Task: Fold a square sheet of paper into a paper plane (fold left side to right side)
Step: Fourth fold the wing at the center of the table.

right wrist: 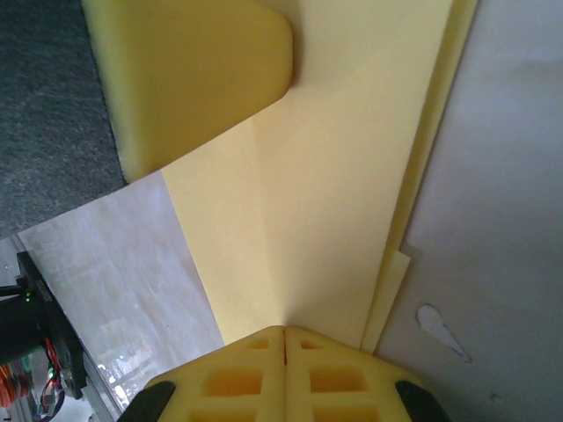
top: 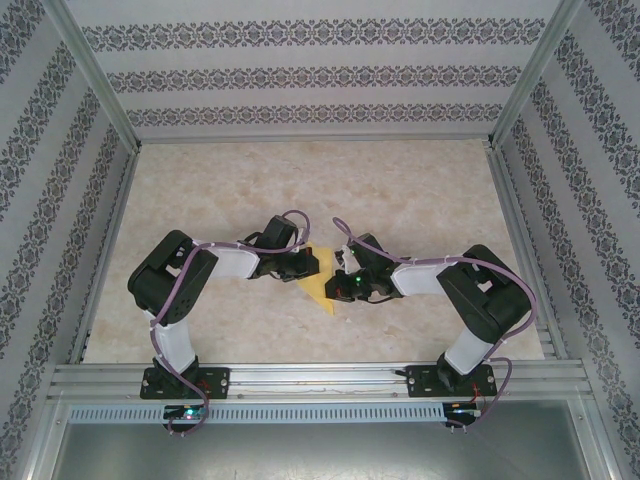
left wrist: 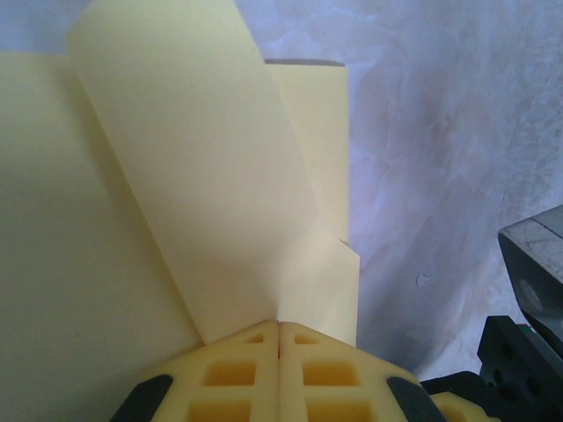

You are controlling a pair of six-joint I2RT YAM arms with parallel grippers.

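Marbled table (top: 210, 190); both jaws tight on paper (top: 322, 288).

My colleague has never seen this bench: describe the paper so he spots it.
On the marbled table, look to its middle front. There the left pincer and right pincer pinch the paper: thin, flat, pale yellow, tapering toward the near edge.

Bright, diffuse light, faint shadows, the square sheet of paper (left wrist: 202, 176) softly blurred up close
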